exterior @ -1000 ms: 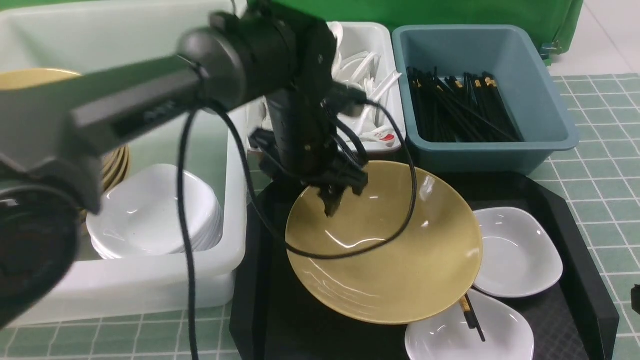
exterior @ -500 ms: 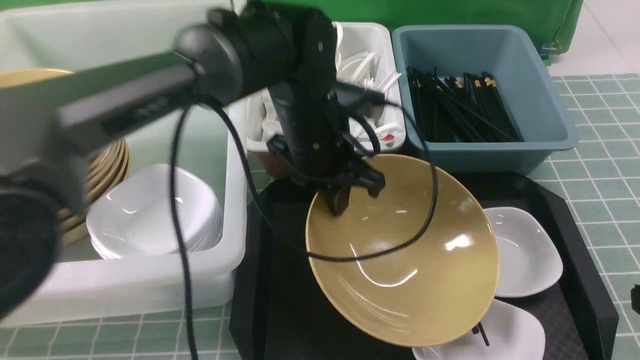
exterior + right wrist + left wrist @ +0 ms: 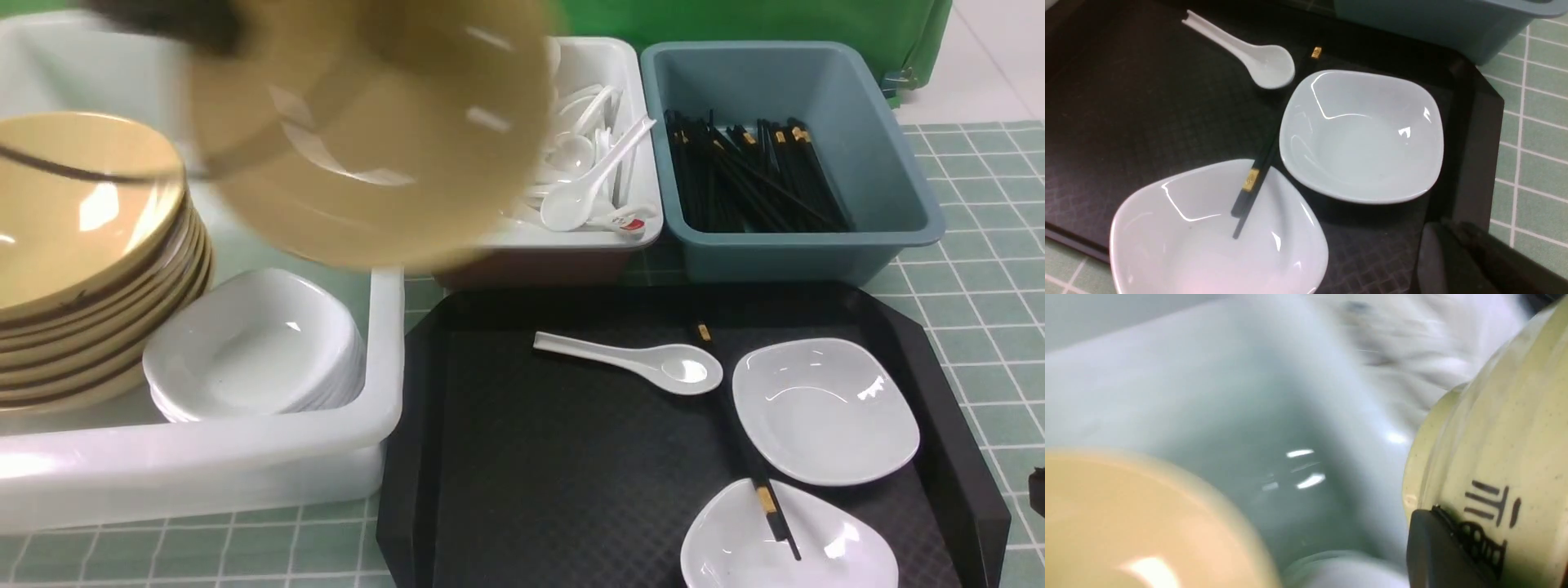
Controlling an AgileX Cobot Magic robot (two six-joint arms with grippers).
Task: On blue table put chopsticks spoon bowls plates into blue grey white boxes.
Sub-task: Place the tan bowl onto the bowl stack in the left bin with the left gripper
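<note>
Front view: my left gripper [image 3: 1447, 539], pinching the tan bowl [image 3: 367, 139], holds it above the whitish tub [image 3: 390, 343]; next, lower it onto the bowl stack [image 3: 82, 212].

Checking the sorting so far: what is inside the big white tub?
A stack of tan bowls and a stack of white plates beside it. The blurred bowl carried above hides the far side of the tub.
</note>
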